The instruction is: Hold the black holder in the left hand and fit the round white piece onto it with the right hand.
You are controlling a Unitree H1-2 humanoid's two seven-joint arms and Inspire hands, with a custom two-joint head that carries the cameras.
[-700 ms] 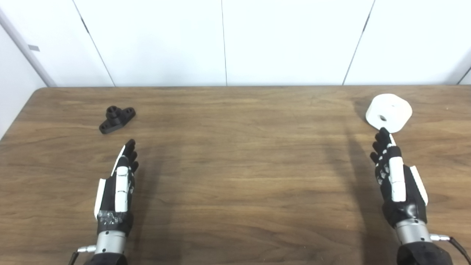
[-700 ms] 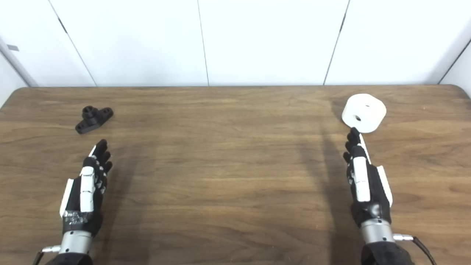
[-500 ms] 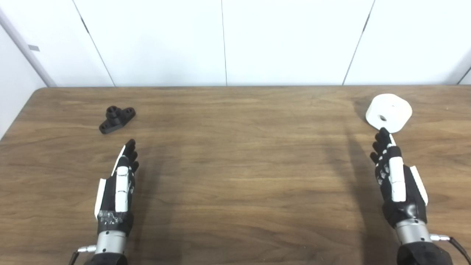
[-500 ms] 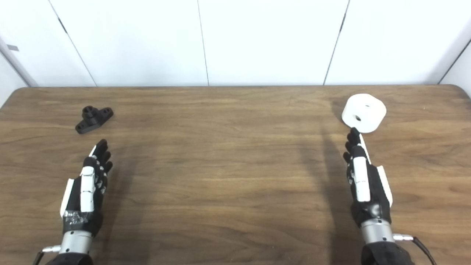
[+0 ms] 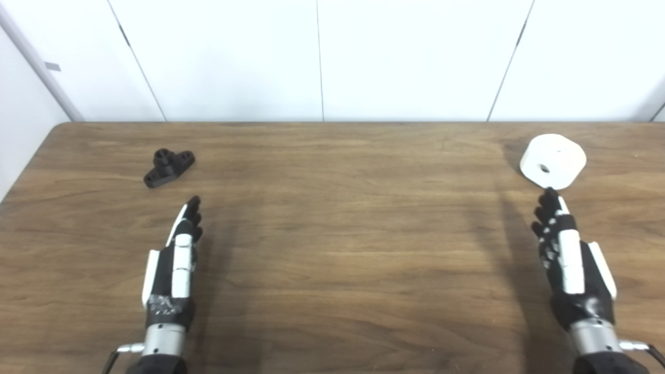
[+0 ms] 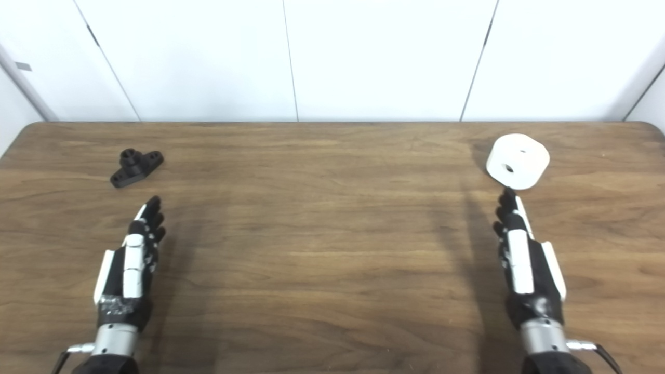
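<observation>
A: Anything between the left hand (image 5: pixel 174 265) and the black holder (image 5: pixel 168 167)?
B: Only bare desk (image 5: pixel 343 234).
A: And the right hand (image 5: pixel 571 265)?
B: Its fingers (image 5: pixel 549 205) almost meet the round white piece (image 5: pixel 553 160).

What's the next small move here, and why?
Probably reach the left hand forward to the black holder. Both hands are open and empty, the holder lies untouched ahead of it, and the white piece needs a held holder first.

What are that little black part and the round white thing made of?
The black holder looks like matte moulded or printed plastic: dull, no shine, crisp holes. The round white piece seems matte plastic too, evenly white with a small bore, though foam cannot be ruled out. The table shows wood grain, possibly laminate.
</observation>
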